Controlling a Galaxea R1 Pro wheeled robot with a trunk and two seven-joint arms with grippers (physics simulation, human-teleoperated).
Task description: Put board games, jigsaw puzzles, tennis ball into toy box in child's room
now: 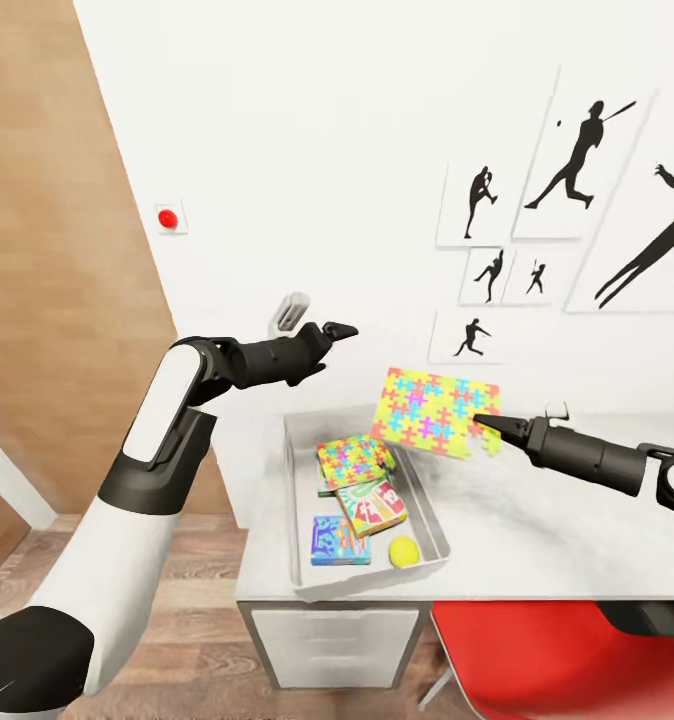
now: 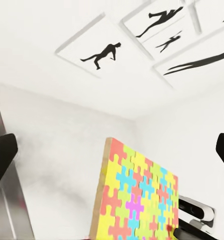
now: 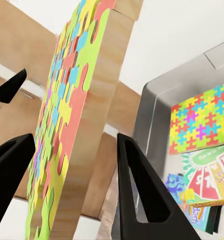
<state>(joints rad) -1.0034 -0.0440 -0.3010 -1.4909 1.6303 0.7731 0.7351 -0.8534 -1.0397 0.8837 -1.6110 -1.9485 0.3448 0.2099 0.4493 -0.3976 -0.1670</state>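
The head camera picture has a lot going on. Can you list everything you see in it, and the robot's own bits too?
Toy box: one, grey metal tray, on the table.
Jigsaw puzzle in the box: one, multicoloured, at the far end.
Board games: two in sight, a green and red one and a blue one, in the box; more may lie underneath.
Tennis ball: one, yellow-green, near corner of the box.
Held jigsaw puzzle: one, multicoloured, tilted in the air above the box's far edge.
Table: one, white, with drawers.
Chair: one, red, at the table.
Silhouette pictures: six, black on white, on the wall.
Red button: one, on the wall.
Left gripper: open, raised.
Right gripper: gripping the held puzzle's edge.
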